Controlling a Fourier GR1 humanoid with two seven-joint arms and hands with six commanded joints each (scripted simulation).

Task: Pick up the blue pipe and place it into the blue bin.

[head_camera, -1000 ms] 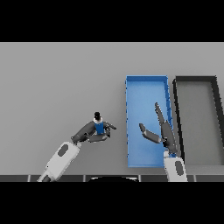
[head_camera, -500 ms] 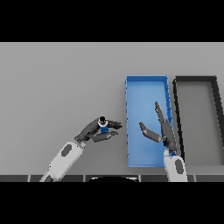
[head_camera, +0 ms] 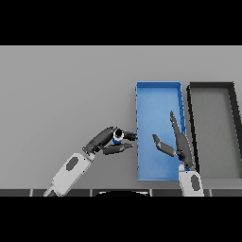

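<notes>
The blue pipe (head_camera: 116,137) is a short blue tube with a pale ring end. My left hand (head_camera: 105,140) is shut on it, fingers and thumb curled round it, just left of the blue bin (head_camera: 158,90). The hand's fingertips reach the bin's left wall. My right hand (head_camera: 178,144) is open with straight fingers over the blue bin's near half.
A black bin (head_camera: 211,88) stands right of the blue bin, side by side with it. The grey table (head_camera: 61,94) stretches wide to the left and back.
My left hand has carried the blue pipe rightward toward the blue bin. The right hand has stayed in place.
</notes>
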